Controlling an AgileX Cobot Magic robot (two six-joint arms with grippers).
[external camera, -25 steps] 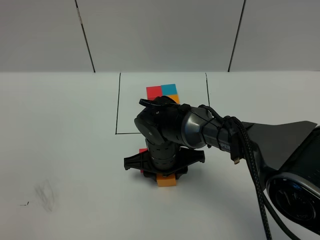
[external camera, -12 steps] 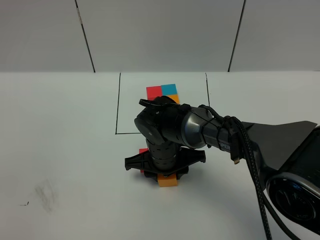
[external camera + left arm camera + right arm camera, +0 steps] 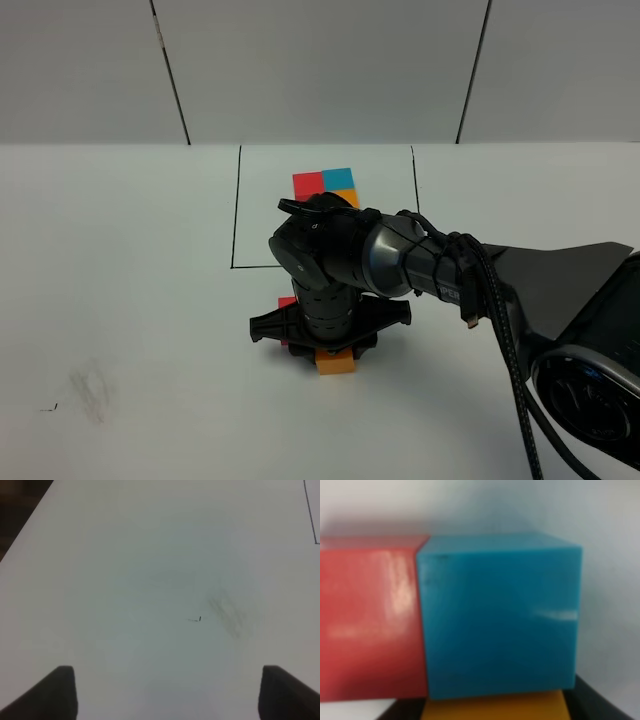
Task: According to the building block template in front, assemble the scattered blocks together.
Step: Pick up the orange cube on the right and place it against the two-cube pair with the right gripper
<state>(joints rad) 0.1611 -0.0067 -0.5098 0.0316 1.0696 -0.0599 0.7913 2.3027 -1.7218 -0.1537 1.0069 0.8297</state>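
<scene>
While the right arm reaches in over the middle of the white table (image 3: 130, 300), its black end effector (image 3: 333, 355) points straight down and its jaws are pinched on the plain matte orange cube (image 3: 335, 361), which sits on the table near the front of the work area. A sliver of the plain matte red cube (image 3: 286, 301) shows just behind the arm's wrist, on its left side. In the right wrist view the plain matte blue cube (image 3: 497, 617) stands face to face with the red cube (image 3: 370, 620), their sides touching, and the orange cube (image 3: 492, 707) lies against the blue one's near edge, flanked by the dark fingers (image 3: 597, 702).

Farther back, inside the thin black-line rectangle (image 3: 237, 210) drawn on the table, lies the L-shaped template cluster of joined red, blue and orange cubes (image 3: 325, 185), well apart from the loose cubes.

The left end effector (image 3: 165, 692) hangs over bare table with its two dark fingertips (image 3: 57, 692) spread wide and nothing between them; a faint grey smudge (image 3: 227, 612) and a small black pen mark (image 3: 196, 619) show on the surface below it.
</scene>
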